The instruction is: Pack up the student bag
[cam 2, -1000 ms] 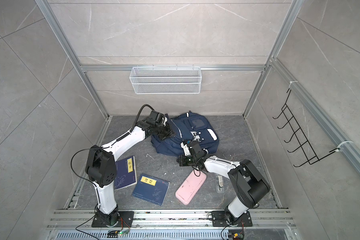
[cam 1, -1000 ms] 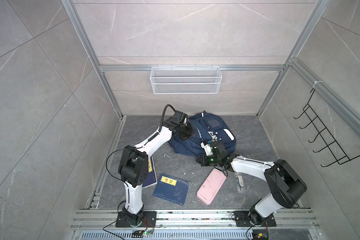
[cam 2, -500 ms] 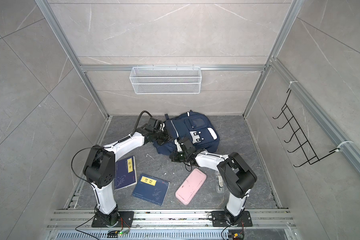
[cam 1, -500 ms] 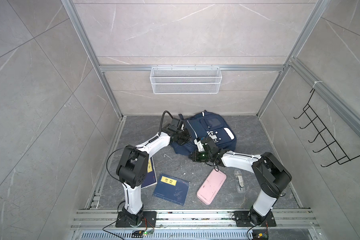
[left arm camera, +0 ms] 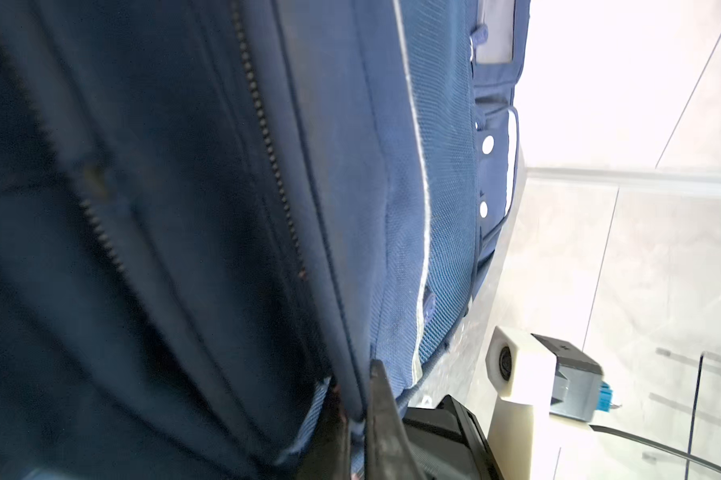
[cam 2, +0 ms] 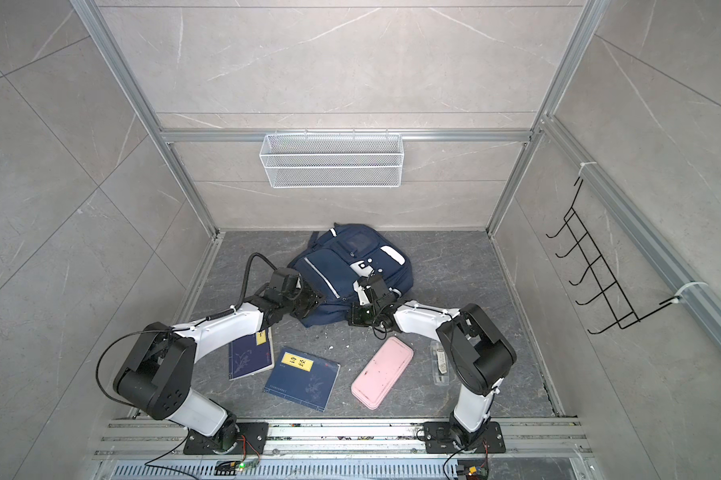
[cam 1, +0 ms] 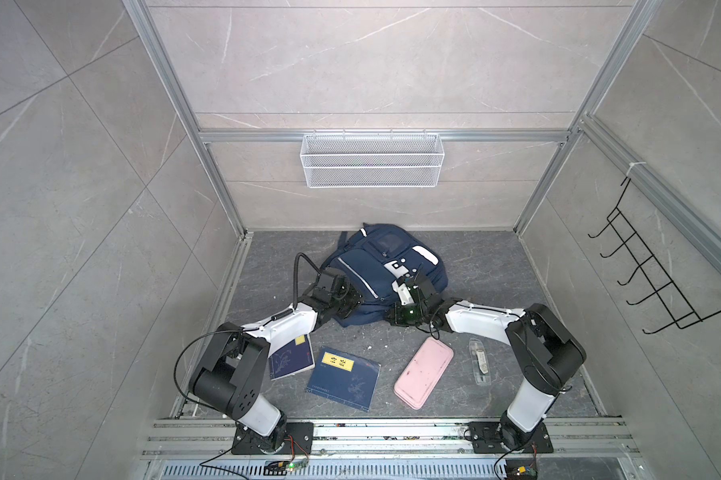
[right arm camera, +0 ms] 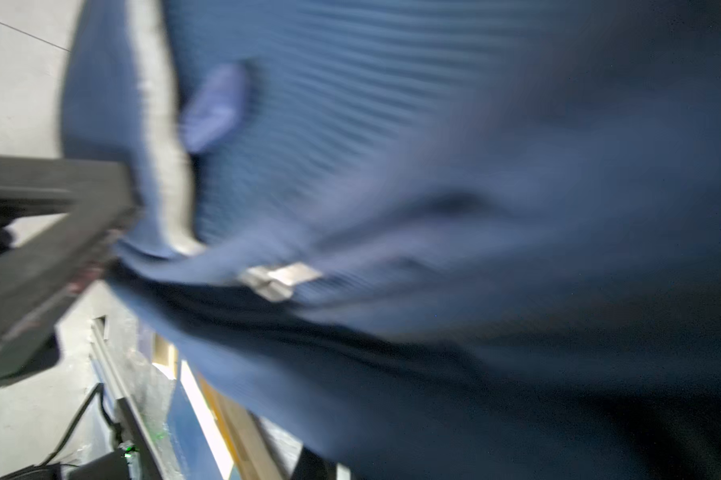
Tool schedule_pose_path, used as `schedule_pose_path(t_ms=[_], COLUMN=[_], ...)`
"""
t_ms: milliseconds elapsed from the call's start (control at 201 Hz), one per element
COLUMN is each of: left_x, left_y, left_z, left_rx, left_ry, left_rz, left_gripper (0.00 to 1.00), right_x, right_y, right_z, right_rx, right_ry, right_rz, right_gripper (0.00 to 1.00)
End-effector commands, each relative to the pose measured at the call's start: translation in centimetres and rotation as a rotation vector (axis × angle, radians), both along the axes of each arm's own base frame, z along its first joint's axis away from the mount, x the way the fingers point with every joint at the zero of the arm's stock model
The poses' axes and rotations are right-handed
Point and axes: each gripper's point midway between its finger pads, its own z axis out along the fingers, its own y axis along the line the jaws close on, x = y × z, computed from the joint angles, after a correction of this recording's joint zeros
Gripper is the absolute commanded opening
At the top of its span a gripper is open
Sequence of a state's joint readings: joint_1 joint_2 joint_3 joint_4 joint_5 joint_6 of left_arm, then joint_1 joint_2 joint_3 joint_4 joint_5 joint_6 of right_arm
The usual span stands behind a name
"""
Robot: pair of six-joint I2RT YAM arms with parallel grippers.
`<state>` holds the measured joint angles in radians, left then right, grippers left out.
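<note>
Nearest, along the tabletop's (cam 1: 487, 266) front edge, four flat things lie apart from one another. A navy book (cam 1: 290, 365) at 7 o'clock is partly under the left arm. A second navy book (cam 1: 344, 382) with a yellow label lies at 6, a pink case (cam 1: 423, 372) at 5 and a slim clear case (cam 1: 480, 365) at 4. Beyond them a bare band crosses the middle, marked only by a few white crumbs.

At the far side of that band the left fingers (left arm camera: 386, 424) are pinched tight on a fold at the near left edge of the student bag (cam 1: 375, 270). The right fingers (cam 1: 418, 286) are closed against its near right edge. The blurred wrist view does not show whether fabric is caught there.

The bag lies front-up at 12 o'clock. Its far end is close to the back wall, and contact cannot be judged. Bare tabletop lies on both flanks, wider toward 2 o'clock than toward 10.

Above, a wire basket (cam 1: 371, 166) hangs on the back wall. A hook rack (cam 1: 650, 282) juts from the side wall at 3.
</note>
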<state>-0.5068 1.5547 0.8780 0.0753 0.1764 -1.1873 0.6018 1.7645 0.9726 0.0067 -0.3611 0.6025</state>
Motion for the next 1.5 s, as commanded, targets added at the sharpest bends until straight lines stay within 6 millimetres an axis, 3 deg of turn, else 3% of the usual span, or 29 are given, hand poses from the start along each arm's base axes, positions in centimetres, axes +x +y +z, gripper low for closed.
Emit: schedule_pose_path(t_ms=[0,338,523,647,846,956,1045,1140,1319,1493], left_x=[1.8,5.8,6.7,6.9,6.3,5.4,4.2,3.2,3.2,4.2], left_y=[0.4,-6.8,-8.3,-8.7,-8.5,-8.4,-7.5,-5.8,0.6,6.7], left_z=[2.6,5.7,6.8,7.0,7.4,7.7,6.9,7.0,7.3,5.9], left_rx=[-0.018,-0.117,-0.134,-0.14,-0.095,0.047,0.141,0.227,0.423,0.443], left_ry=[-0.091,-0.14,-0.161,-0.165,-0.167,-0.15,-0.124,-0.125,-0.146,-0.097], left_rz=[0.103,0.009,0.01,0.006,-0.039,-0.153,-0.216,-0.252,-0.219,-0.146], left_gripper=[0.0,0.0,0.0,0.0,0.0,0.28,0.44,0.52,0.53,0.5], right_x=[1.1,-1.0,-1.8,-1.4,-0.2,-0.2,-0.2,-0.2,-0.7,-1.3], right_y=[-3.4,-2.5,0.2,1.5,1.2,0.9,0.4,-0.3,-1.6,-3.6], right_z=[0.5,1.9,3.1,2.5,1.4,1.4,1.3,1.5,1.8,2.1], right_rx=[-0.069,0.0,0.07,0.09,0.052,0.043,0.039,0.041,0.035,0.024], right_ry=[-0.028,0.007,0.014,0.033,0.023,0.016,0.017,0.013,0.016,0.018], right_rz=[-0.046,0.014,0.046,0.049,0.004,0.001,-0.007,-0.012,-0.017,-0.025], right_gripper=[0.0,0.0,0.0,0.0,0.0,0.0,0.0,0.0,0.0,0.0])
